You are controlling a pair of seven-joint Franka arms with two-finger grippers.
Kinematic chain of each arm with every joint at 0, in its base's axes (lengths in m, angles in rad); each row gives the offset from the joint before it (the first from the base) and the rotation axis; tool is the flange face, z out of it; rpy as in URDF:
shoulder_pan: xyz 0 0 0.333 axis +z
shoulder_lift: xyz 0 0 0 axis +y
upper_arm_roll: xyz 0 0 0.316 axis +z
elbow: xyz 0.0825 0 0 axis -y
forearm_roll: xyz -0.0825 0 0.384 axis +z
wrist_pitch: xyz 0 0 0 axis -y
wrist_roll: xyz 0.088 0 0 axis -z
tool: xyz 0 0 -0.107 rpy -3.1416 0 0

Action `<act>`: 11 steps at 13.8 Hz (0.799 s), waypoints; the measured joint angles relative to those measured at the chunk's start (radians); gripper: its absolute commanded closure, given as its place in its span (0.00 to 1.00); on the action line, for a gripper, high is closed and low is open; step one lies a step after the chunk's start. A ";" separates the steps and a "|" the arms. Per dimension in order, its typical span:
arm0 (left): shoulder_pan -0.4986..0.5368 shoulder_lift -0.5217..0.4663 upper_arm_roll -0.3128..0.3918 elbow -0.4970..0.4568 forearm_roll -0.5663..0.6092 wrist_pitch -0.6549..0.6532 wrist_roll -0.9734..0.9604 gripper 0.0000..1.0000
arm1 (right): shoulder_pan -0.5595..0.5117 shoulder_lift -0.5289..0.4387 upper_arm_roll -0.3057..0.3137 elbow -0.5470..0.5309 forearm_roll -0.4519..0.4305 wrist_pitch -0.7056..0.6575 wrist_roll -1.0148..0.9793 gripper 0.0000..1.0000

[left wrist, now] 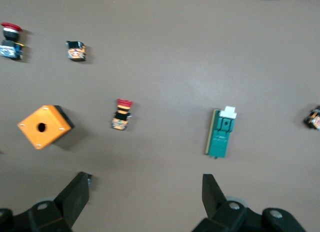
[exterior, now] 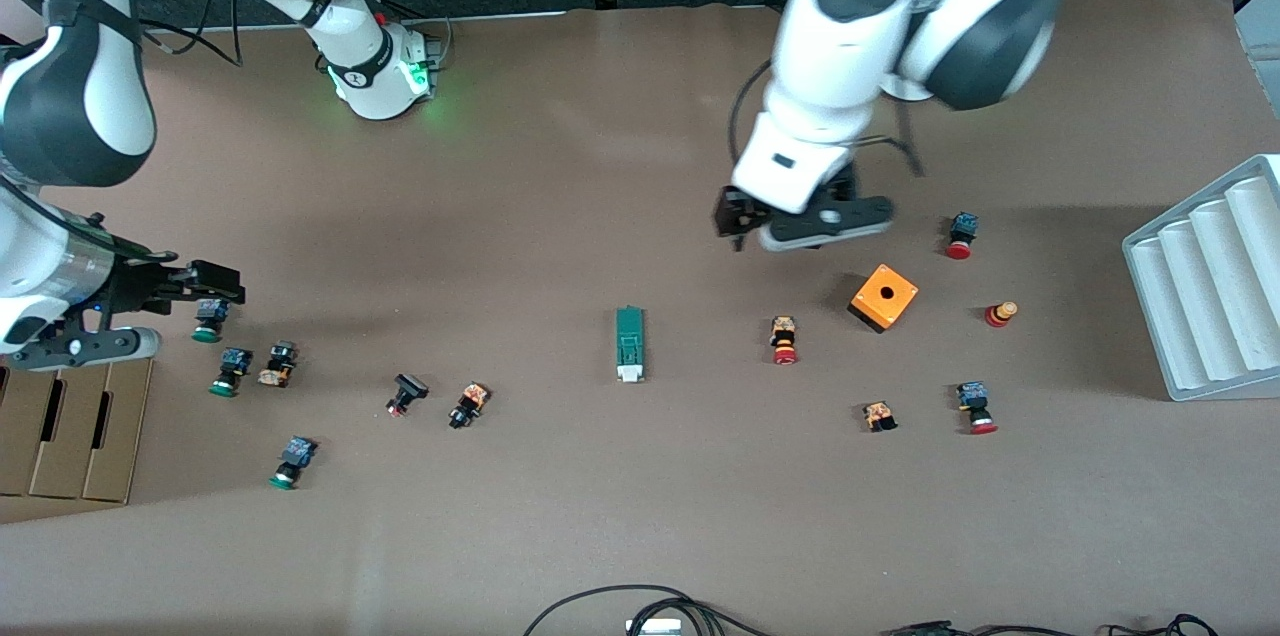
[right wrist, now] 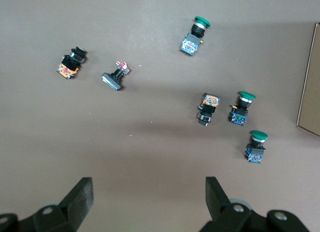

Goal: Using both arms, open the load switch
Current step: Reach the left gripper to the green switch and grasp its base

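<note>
From where I sit, the job has barely begun. Starting at the right arm's end of the surface point(exterior: 640, 536), the right gripper point(exterior: 205, 299) hangs with its fingers spread wide and nothing between them, over the cluster of green-capped push buttons point(exterior: 225, 371) beside the cardboard tray point(exterior: 70, 431); in the right wrist view I see only those buttons, other small switches, the tray's edge and bare surface under its fingers point(right wrist: 82, 194), so I judge this arm to be waiting or only setting out. Moving along, a black-capped button point(exterior: 405, 393) and another small button point(exterior: 468, 404) lie apart from each other, and then comes the load switch point(exterior: 630, 343), lying flat and alone in the middle of the surface, its white end piece turned toward the front camera, untouched and to my eye not yet opened. Next is the left gripper point(exterior: 800, 219), also wide and carrying nothing, up in the air over bare surface near the orange cube point(exterior: 884, 296) and a red-capped push button point(exterior: 784, 340); its wrist view shows the switch ahead of the fingers point(left wrist: 75, 194), well apart from them. Everything is left: both grippers must reach the switch, one steadying the green body, the other working it open.
</note>
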State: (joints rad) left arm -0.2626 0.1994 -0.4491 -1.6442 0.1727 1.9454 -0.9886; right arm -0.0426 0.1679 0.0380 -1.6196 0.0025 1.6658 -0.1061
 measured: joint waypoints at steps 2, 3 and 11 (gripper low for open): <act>-0.069 0.044 -0.001 -0.002 0.107 0.036 -0.147 0.00 | 0.014 0.011 0.000 0.002 -0.001 0.019 0.000 0.00; -0.101 0.065 -0.001 -0.004 0.158 0.053 -0.226 0.00 | 0.016 0.015 0.000 0.006 -0.001 0.024 0.000 0.00; -0.245 0.263 -0.001 -0.111 0.657 0.368 -0.605 0.00 | 0.018 0.027 0.002 0.044 0.001 0.028 -0.020 0.00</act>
State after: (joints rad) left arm -0.5073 0.4626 -0.4498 -1.7552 0.8296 2.3135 -1.5932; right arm -0.0250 0.1946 0.0397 -1.5751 0.0030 1.6937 -0.1260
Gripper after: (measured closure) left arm 0.000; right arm 0.000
